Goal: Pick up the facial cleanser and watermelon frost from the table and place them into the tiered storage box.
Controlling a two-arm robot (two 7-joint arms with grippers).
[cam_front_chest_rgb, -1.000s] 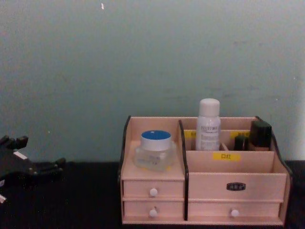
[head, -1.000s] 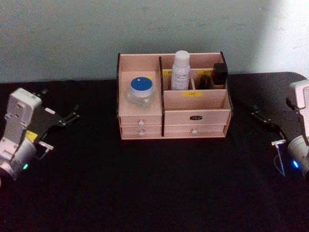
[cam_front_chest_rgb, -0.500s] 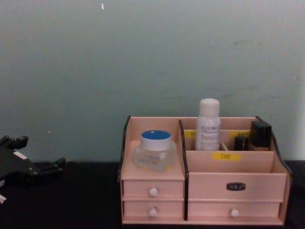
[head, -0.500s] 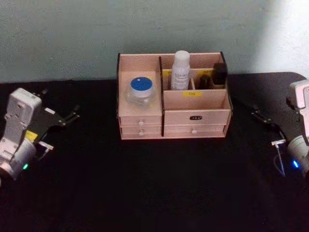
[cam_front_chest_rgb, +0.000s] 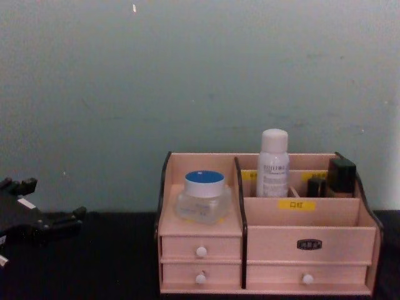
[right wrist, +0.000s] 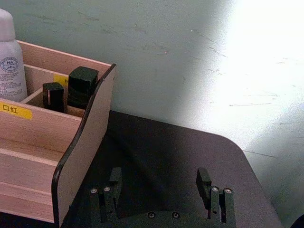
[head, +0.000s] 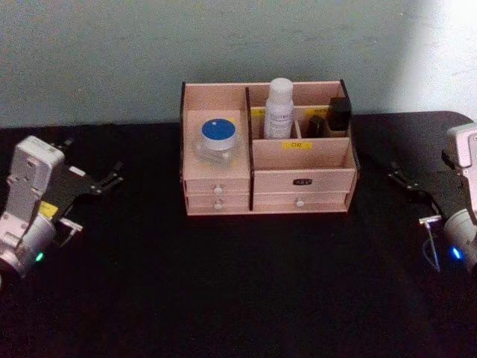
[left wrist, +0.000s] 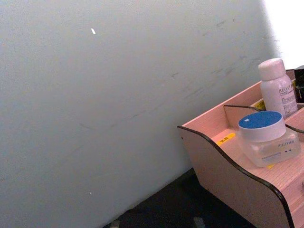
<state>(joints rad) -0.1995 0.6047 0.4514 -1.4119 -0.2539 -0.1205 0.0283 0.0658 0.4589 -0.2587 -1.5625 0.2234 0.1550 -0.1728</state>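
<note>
Tiered storage box [head: 302, 177] centre tabletop [head: 238, 298]. Watermelon frost [head: 218, 139] in box's 9 o'clock compartment; facial cleanser [head: 279, 109] upright, rear 12 o'clock slot, black bottles [head: 333, 116] at 2. Left pincer [head: 112, 177] at 9, right pincer [right wrist: 162, 183] at 3, both spread, empty.

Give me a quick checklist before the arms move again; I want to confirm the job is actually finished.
1. Facial cleanser in the tiered storage box: ok, it stands upright in a rear compartment.
2. Watermelon frost in the box: ok, it sits on the left tier above the small drawers, blue lid up.
3. Left gripper clear of the box: ok, it sits out to the box's left over the black table, holding nothing.
4. Right gripper empty: ok, its fingers are open with nothing between them.
5. Right gripper clear of the box: ok, it is beside the box's right side panel, not touching.
6. Drawers closed: ok, fronts look flush.
</note>
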